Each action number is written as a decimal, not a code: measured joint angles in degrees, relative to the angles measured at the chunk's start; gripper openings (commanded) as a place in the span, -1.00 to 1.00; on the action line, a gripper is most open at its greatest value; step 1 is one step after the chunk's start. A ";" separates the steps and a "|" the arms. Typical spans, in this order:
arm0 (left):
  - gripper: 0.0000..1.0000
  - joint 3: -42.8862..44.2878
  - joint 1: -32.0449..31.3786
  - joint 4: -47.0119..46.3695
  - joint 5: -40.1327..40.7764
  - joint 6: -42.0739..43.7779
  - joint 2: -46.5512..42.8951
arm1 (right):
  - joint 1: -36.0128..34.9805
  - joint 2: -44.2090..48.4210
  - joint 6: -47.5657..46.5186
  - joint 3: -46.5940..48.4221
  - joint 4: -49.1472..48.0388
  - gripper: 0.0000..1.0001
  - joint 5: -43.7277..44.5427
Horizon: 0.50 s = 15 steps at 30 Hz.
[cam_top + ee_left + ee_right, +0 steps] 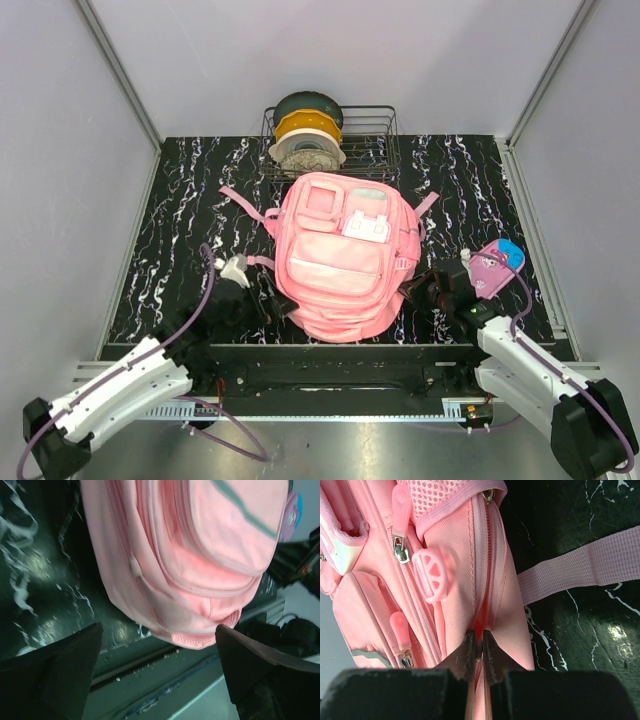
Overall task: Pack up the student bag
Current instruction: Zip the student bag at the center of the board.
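Top view. The student bag (340, 265), a large soft pink backpack, lies flat at the centre of the black, white-veined bench (180, 230), front pockets facing up, its bottom edge at 6 o'clock near the arm bases and its top at 12 o'clock. Just beyond the top, at 12 o'clock, stands a wire dish rack holding plates and bowls. At 3 o'clock from the bag, close to it, lies a small pink pencil case (497, 265) with a blue end.

The left tool (240, 285) sits at 8 o'clock from the bag, just beside its lower left corner. In the left wrist view its two dark fingers (75, 665) stand wide apart, with the bag's rounded bottom corner between and beyond them; no contact with the fabric is visible.

The right tool (479, 642) is at 4 o'clock from the bag, against its right side. In the right wrist view its fingers are drawn together and clamped on the bag at the side zip seam (484, 555); what exactly lies between the tips cannot be told. Left of the seam hang pink zip pulls (400, 500) and a slice-shaped pink tag (431, 575). A pink strap (585, 565) lies flat on the bench at 3 o'clock.
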<state>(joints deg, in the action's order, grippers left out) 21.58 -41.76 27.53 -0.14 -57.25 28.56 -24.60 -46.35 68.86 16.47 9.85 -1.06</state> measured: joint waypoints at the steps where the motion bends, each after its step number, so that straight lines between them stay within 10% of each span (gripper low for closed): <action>1: 0.98 -0.63 -2.64 -0.35 1.05 -1.55 0.44 | 0.00 -0.26 0.02 0.00 -0.28 -1.00 -0.02; 7: 0.93 -0.81 -14.14 -8.48 6.16 -7.80 8.55 | 0.00 -0.92 0.00 0.00 -1.03 -1.00 -0.02; 12: -0.62 -0.70 -14.60 -18.25 7.45 -8.00 20.74 | 0.00 0.52 0.00 0.00 -0.55 -1.00 0.59; 15: -1.00 -0.70 -14.60 -18.95 8.17 -7.26 22.71 | 0.00 2.78 0.07 -0.02 0.09 -1.00 2.16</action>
<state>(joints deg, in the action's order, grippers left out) 20.88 -56.36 8.58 8.03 -64.51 51.27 -24.60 -43.57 68.93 16.45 9.93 1.10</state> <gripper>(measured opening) 0.162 0.098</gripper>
